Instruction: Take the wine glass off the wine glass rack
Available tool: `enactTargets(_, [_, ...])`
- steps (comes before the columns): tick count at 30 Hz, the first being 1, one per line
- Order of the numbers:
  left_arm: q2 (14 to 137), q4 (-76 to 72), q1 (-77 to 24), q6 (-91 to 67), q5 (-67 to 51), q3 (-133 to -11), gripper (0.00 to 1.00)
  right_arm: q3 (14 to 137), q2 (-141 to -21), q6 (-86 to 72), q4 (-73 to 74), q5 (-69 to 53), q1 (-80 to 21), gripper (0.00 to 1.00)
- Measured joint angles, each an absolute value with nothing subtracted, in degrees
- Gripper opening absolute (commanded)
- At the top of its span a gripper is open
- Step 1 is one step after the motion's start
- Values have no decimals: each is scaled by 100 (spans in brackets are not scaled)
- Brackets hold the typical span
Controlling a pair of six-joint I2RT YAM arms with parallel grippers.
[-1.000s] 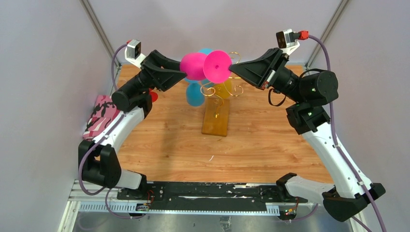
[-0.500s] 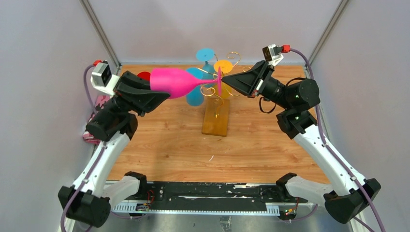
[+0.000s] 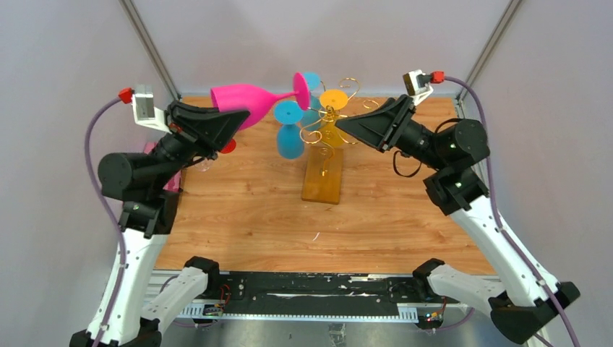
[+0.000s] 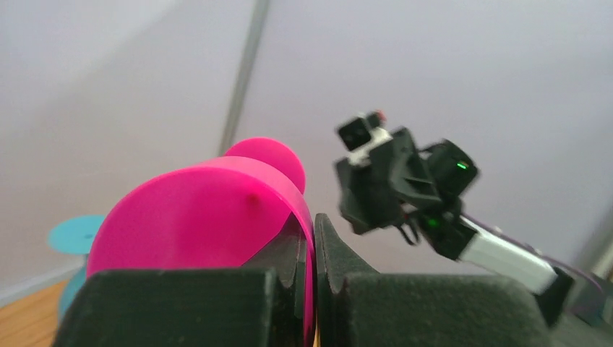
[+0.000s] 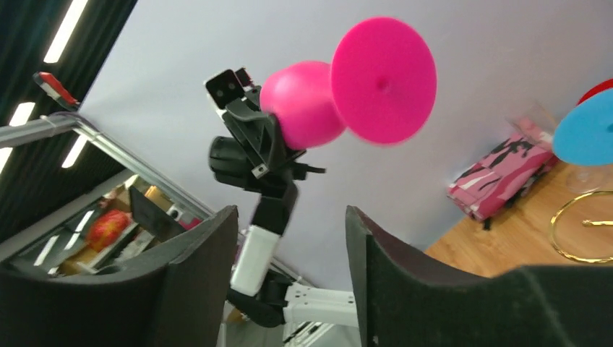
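Top external view looks down on a light wood-grain counter (image 3: 246, 217) boxed in by plain pale grey walls (image 3: 72, 108). A thin metal post (image 3: 148, 47) rises in each back corner, and a black rail (image 3: 311, 289) runs along the bottom edge. In the centre of the frame the wine glass rack (image 3: 329, 134) stands on its amber base (image 3: 323, 181). Its gold wire scrolls carry two blue glasses (image 3: 291, 141) and a yellow glass (image 3: 334, 101). A small white scrap (image 3: 316, 236) lies on the bare wood below the base. A red thing (image 3: 228, 146) shows beside the left arm (image 3: 137, 173), too hidden to name.

The pink wine glass (image 3: 246, 101) is up in the air, upper left of centre. It lies sideways, bowl to the left and foot toward the top of the rack. The left fingers (image 4: 340, 260) are pressed together on the wall of its bowl at the rim, one inside and one outside. The right fingers (image 5: 199, 275) stand spread with nothing between them, pointing at the glass from the right of the rack.

Right wrist view sets the glass against bare wall, apart from a blue disc (image 5: 585, 137) at the right edge. A pink and black patterned pouch (image 5: 506, 177) lies on the counter at the foot of the wall. At far left, strip lights glow on a dark ceiling beyond the enclosure.
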State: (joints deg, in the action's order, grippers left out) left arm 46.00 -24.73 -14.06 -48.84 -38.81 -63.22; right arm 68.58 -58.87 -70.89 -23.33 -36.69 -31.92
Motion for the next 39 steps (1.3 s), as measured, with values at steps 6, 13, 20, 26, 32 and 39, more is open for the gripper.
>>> enactTargets(6, [4674, 1129, -1406, -3387, -1739, -8519, 0, 7408, -5052, -5535, -692, -2814, -3192, 74])
enactTargets(13, [5341, 4254, -1406, -2580, 1120, -10938, 0, 8246, -4462, -4066, 768, -1721, -3192, 74])
enactTargets(20, [6652, 5841, -1406, -2547, 2106, -10182, 0, 8493, -4654, -3264, 1774, -1111, -3192, 74])
enactTargets(26, [7467, 6458, -1406, -2615, 2132, -9019, 0, 8451, -4801, -2961, 2193, -832, -3192, 73])
enactTargets(32, [7446, 6014, -1387, -2613, 2056, -8700, 0, 8344, -4840, -2856, 2324, -725, -3192, 73])
enactTargets(39, [8281, 5061, -980, -2578, 1553, -8136, 0, 8202, -4845, -2735, 2408, -580, -3192, 73])
